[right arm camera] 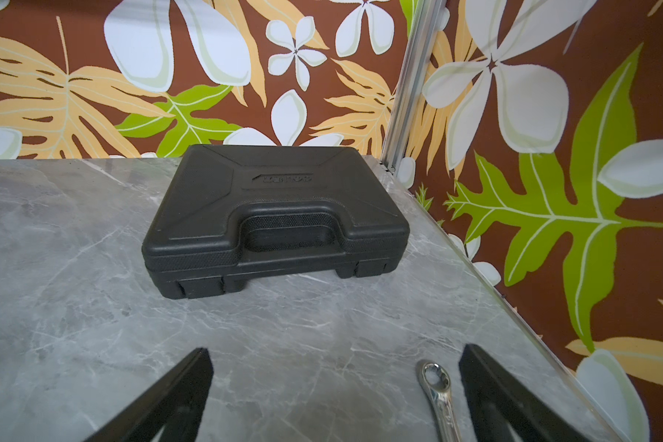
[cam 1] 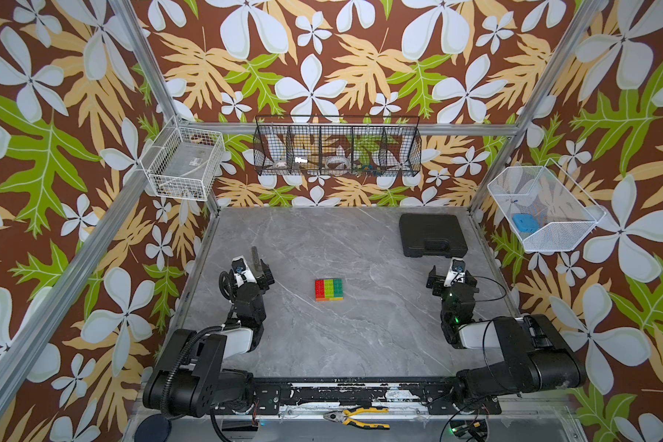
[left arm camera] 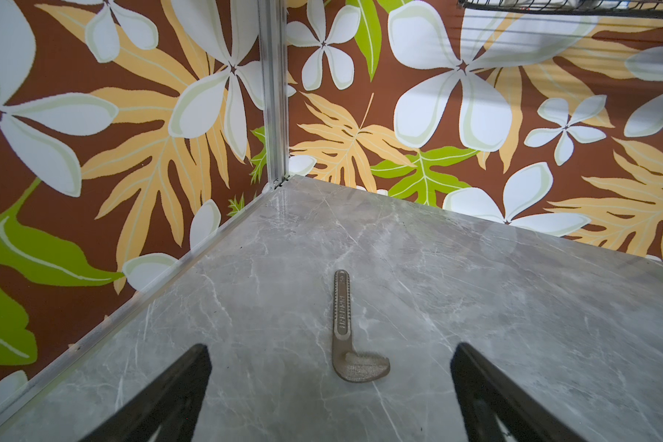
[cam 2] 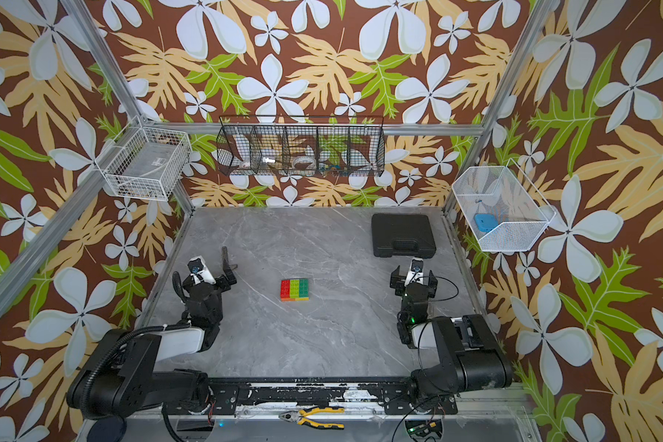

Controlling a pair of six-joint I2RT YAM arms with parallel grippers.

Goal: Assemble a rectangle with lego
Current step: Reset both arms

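The rectangle [cam 1: 328,289] [cam 2: 294,289] lies flat in the middle of the grey table, in both top views. Its top shows a red, a lime and a dark green lego stripe, with orange and yellow along the near edge. My left gripper [cam 1: 263,269] [cam 2: 226,273] [left arm camera: 330,354] rests at the left side, well apart from the rectangle, open and empty. My right gripper [cam 1: 452,276] [cam 2: 413,277] [right arm camera: 335,358] rests at the right side, also open with nothing between its fingers. Neither wrist view shows the rectangle.
A bronze hooked tool [left arm camera: 345,336] [cam 1: 255,255] lies just beyond my left gripper. A black plastic case [cam 1: 432,234] [right arm camera: 280,222] sits at the back right. A chrome wrench [right arm camera: 439,394] lies by my right fingertip. Wire baskets [cam 1: 337,147] hang on the walls; pliers [cam 1: 356,417] lie below the front rail.
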